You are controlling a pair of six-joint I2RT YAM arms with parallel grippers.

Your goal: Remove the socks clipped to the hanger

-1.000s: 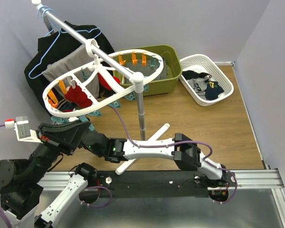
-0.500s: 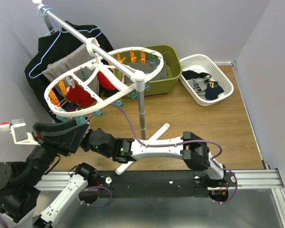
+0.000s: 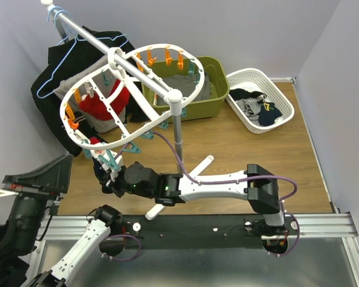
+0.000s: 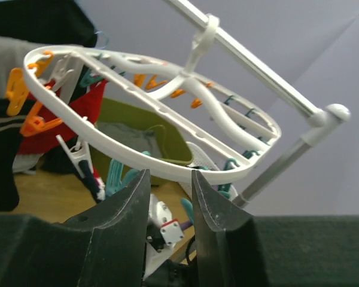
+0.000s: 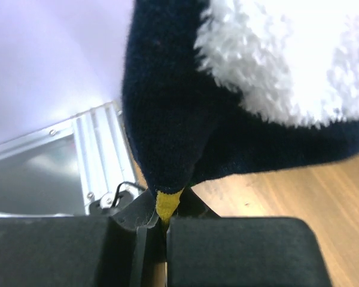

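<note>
A slanted silver clothes rail [image 3: 90,37] meets an upright pole [image 3: 179,143] at a white joint [image 3: 174,100], and at its far end hang a thin light-blue wire coat hanger [image 3: 57,66], a large black garment [image 3: 45,100] and a grey cloth [image 3: 64,88] against the pale wall. On the wooden floor [image 3: 257,161] an olive-green bin [image 3: 212,89] stands just beside a white lattice basket [image 3: 285,112] to its right. A grey metal tabletop [image 3: 227,263] edged by an aluminium rail [image 3: 323,224] runs along the near side.
</note>
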